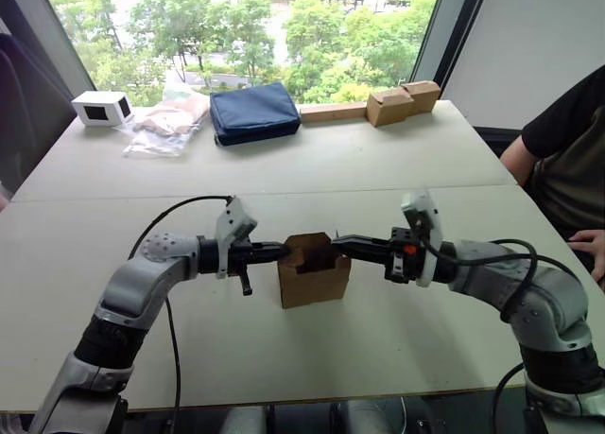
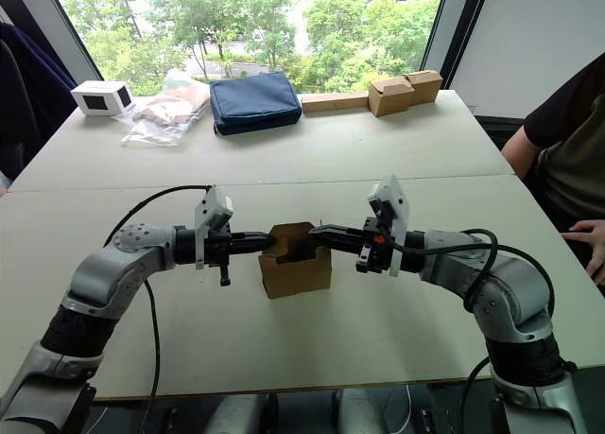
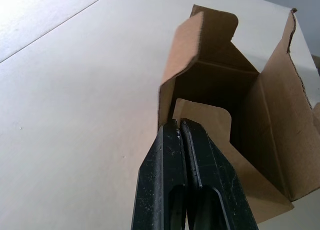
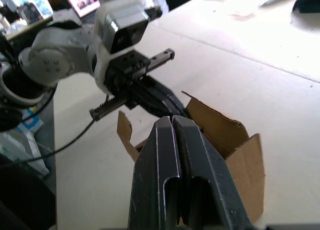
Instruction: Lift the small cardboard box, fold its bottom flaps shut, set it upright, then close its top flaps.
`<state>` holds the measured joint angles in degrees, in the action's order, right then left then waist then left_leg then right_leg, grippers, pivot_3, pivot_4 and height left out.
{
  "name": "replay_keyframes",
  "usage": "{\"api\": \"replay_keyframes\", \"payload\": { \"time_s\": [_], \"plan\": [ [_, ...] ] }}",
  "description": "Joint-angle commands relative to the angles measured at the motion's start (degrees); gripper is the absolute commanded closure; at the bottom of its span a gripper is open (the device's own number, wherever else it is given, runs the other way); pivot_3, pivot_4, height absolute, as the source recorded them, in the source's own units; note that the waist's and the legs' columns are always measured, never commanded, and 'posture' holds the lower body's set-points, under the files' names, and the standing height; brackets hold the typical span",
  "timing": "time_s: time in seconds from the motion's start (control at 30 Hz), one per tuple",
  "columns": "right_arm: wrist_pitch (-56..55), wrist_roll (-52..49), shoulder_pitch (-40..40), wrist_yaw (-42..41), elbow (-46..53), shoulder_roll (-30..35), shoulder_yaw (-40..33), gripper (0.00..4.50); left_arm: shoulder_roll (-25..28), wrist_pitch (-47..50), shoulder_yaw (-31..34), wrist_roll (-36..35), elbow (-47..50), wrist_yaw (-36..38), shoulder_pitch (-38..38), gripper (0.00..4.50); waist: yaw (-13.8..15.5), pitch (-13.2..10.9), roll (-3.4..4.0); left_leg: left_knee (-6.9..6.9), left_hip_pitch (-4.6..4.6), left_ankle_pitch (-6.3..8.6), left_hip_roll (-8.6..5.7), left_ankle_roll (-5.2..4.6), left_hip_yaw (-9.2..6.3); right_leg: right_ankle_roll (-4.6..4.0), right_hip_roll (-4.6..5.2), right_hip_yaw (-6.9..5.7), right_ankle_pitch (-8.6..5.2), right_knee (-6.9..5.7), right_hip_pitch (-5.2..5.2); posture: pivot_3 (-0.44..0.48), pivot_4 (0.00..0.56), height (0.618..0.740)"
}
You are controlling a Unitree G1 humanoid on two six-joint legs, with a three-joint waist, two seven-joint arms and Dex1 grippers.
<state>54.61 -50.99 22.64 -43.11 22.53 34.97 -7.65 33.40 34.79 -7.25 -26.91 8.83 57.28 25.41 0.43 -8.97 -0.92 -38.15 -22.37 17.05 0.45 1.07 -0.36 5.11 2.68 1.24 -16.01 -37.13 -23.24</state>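
The small cardboard box (image 1: 313, 281) stands upright on the white table (image 1: 378, 358), midway between my two arms. Its top flaps (image 3: 200, 39) are open: some stick up, and one (image 3: 210, 121) leans inward over the opening. The bottom flaps are hidden under the box. My left gripper (image 1: 284, 251) is shut, its tip against the box's left top edge. My right gripper (image 1: 338, 246) is also shut, its tip at the right top edge, over the opening. The two tips point at each other across the box, as the right wrist view shows with the left gripper (image 4: 167, 100) opposite.
At the table's far edge sit a white box with a dark window (image 1: 102, 107), a plastic bag (image 1: 170, 122), a navy pouch (image 1: 253, 112), a wooden strip (image 1: 331, 112) and two joined brown boxes (image 1: 404, 101). A person (image 1: 567, 160) sits at the right, one hand (image 1: 588, 245) on the table.
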Motion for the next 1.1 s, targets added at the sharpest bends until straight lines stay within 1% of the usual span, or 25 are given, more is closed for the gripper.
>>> {"api": "replay_keyframes", "payload": {
  "time_s": [0.03,0.13,0.23,0.3,0.47,0.6,0.7,0.83,1.1],
  "plan": [
    [-1.4,0.7,1.1,0.2,-2.1,1.2,-1.6,4.5,0.8,0.9,2.8,-2.6,3.4,0.4,0.4,4.45,0.0,0.0,0.0,0.0,0.0,0.0,0.0,0.0,0.0,0.0,0.0,0.0,0.0,0.0,0.0,0.0,0.15,0.74],
    [-4.5,5.4,0.8,0.1,-5.1,1.8,0.3,4.5,1.7,1.9,3.4,-3.6,5.0,0.6,0.0,4.45,-0.1,0.0,0.0,0.0,0.0,0.0,0.0,0.0,0.0,0.0,0.0,0.0,0.0,0.0,0.0,0.0,0.15,0.74],
    [-10.1,12.6,-0.8,-2.0,-8.1,2.9,5.3,4.5,2.6,2.6,3.6,-4.1,6.3,0.6,-1.1,4.45,-0.1,0.0,0.0,0.0,0.0,0.0,-0.01,0.0,0.01,0.0,-0.02,0.0,0.0,0.0,0.0,0.0,0.15,0.74],
    [-11.9,14.1,-1.1,-3.4,-9.1,2.4,7.0,4.5,3.1,2.6,3.5,-4.3,6.7,0.6,-1.9,4.45,-0.2,0.0,0.0,0.0,0.0,0.0,0.0,0.0,0.01,0.0,-0.03,0.0,0.0,0.0,0.0,0.0,0.15,0.74],
    [-13.0,13.6,0.0,-6.2,-9.4,0.4,8.7,4.5,3.3,1.7,3.1,-3.3,6.5,-0.4,-3.6,4.45,-0.3,0.0,0.01,0.0,0.0,0.0,0.02,0.0,0.01,0.0,-0.04,0.0,0.0,-0.01,-0.02,0.0,0.15,0.74],
    [-12.9,14.0,-0.4,-7.9,-8.8,0.3,9.6,4.5,3.3,1.7,3.0,-3.3,7.0,-0.8,-4.3,4.45,-0.1,0.0,0.0,0.0,0.0,0.0,0.0,0.0,0.01,0.0,-0.03,0.0,0.0,0.0,-0.01,0.0,0.15,0.74],
    [-12.2,13.5,-0.9,-9.0,-8.1,0.2,10.3,4.5,3.5,0.9,1.9,-2.2,7.4,-0.9,-5.1,4.45,-0.1,0.0,0.0,0.0,0.0,0.0,-0.01,0.0,0.01,0.0,-0.02,0.0,0.0,0.0,0.0,0.0,0.15,0.74],
    [-11.4,13.3,-0.9,-9.3,-7.6,-0.1,10.8,4.5,2.9,0.5,1.3,-1.5,7.1,-1.1,-5.2,4.45,-0.1,0.0,0.01,0.0,0.0,0.0,0.0,0.0,0.01,0.0,-0.01,0.0,0.0,0.0,-0.01,0.0,0.15,0.74],
    [-13.1,16.9,-0.5,-9.5,-11.5,-1.3,13.6,4.5,1.4,-1.3,-0.3,0.5,4.6,-0.7,-3.7,4.45,-0.1,0.0,0.0,0.0,0.0,0.0,0.0,0.0,0.01,0.0,-0.02,0.0,0.0,0.0,0.0,0.0,0.15,0.74]
  ]
}}
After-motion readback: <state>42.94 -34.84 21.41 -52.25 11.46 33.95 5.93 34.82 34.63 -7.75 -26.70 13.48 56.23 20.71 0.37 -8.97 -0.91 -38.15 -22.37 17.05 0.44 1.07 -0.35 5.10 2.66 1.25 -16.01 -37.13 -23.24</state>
